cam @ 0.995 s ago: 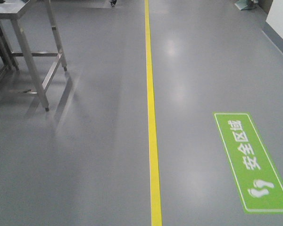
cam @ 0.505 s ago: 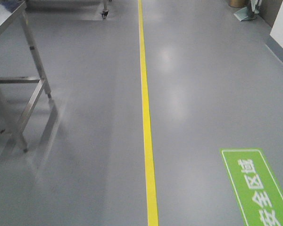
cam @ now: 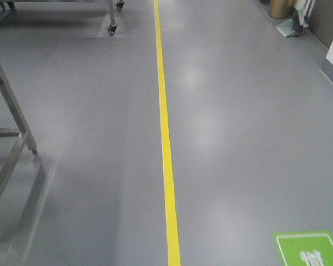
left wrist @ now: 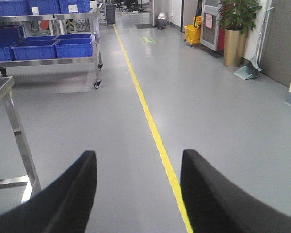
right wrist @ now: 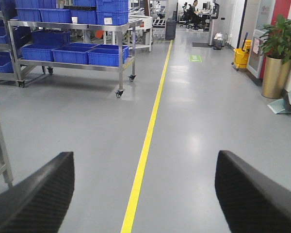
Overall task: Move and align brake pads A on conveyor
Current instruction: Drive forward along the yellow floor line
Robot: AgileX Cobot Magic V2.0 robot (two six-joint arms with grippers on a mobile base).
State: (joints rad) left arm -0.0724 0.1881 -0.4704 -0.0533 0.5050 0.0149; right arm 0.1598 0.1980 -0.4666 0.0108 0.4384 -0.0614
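Empty, fingers spread wide: left hand (left wrist: 138, 162), right hand (right wrist: 144, 162) — both facing along yellow floor line (cam: 164, 149). No brake pads A, no conveyor in any view — bearing from hands, long axis, nearer arm: cannot tell. Steel table frame (cam: 11, 119) at left.

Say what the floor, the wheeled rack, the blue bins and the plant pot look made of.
Floor: smooth grey coating, perhaps epoxy or vinyl; soft light glare. Wheeled rack: bare metal, likely stainless steel; silvery sheen. Blue bins: apparently moulded plastic; uniform colour, matte. Plant pot: brassy metallic finish; material underneath unclear.
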